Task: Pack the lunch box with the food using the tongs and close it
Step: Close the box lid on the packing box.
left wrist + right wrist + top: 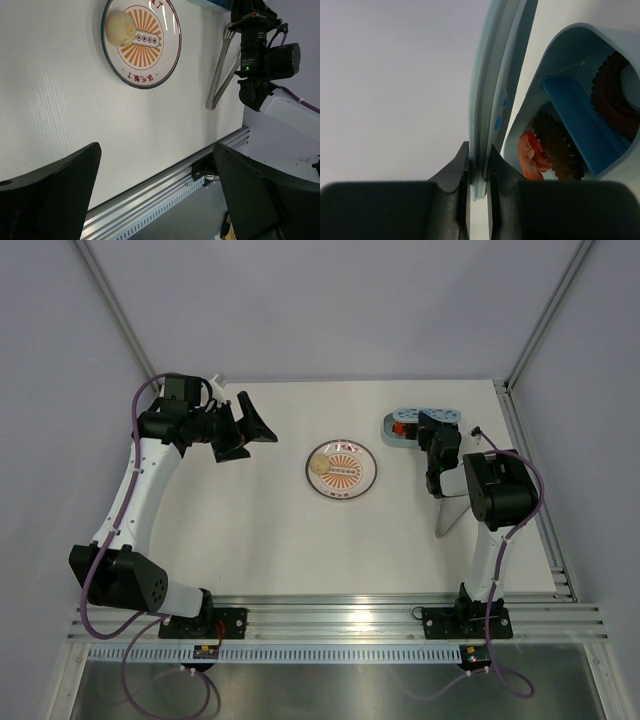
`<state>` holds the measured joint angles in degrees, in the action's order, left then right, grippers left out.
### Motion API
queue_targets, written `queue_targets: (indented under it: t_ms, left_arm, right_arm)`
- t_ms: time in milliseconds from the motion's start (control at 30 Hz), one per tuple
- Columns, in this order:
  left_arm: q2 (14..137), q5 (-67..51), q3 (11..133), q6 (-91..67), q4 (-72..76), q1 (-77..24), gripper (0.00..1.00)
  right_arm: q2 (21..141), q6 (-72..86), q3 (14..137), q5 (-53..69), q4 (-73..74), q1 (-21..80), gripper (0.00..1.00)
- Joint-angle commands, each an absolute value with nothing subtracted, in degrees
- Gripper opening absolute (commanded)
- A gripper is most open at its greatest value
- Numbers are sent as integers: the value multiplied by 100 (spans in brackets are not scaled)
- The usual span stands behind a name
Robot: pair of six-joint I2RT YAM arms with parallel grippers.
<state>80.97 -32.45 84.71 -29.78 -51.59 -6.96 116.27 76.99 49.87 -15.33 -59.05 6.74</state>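
Right gripper (pixel 479 152) jaws clamp the edge of the lid (pixel 491 75), the lunch box (pixel 565 42) just beside them.

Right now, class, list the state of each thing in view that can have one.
lunch box: open, food inside.
lid: off, pinched edge-on by right end effector.
tongs: lying on table, unheld.
plate: holds one pale bun.
left end effector: open, empty.
right end effector: shut on lid.
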Motion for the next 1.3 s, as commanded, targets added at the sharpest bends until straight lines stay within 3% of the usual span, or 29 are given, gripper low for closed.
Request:
queue_targets:
  t_ms: [0,200,367,567,633,800,1267]
  left_arm:
    - [8104,-3191,8411,-2918,-5062,-729,99]
    - [8086,-3182,8411,-2900,-5080,-721,99]
    - [8060,-3190,8385,-2892,-5098,-721,99]
    - [7981,-3173,8341,-2883,-5107,-721,99]
    - [7963,-3173,8332,-2883,-5115,-721,99]
    - [7919,-3173,8306,-2865,-5115,-721,99]
    - [7892,-3190,8262,-2865,-5106,-729,99]
  right_arm:
    - [11689,7822,4948,-1530,-6416,694,0]
    - [11707,7963,4887,-1538,-6416,712,0]
    - [11698,8068,4904,-1486,-6241,712,10]
    - [11628,8112,4904,-1468,-6118,764,11]
    - [11593,8104,4887,-1485,-6117,773,11]
    - [11514,7876,4843,-1451,-6284,817,0]
    - [11637,7831,4843,-1239,-6855,844,0]
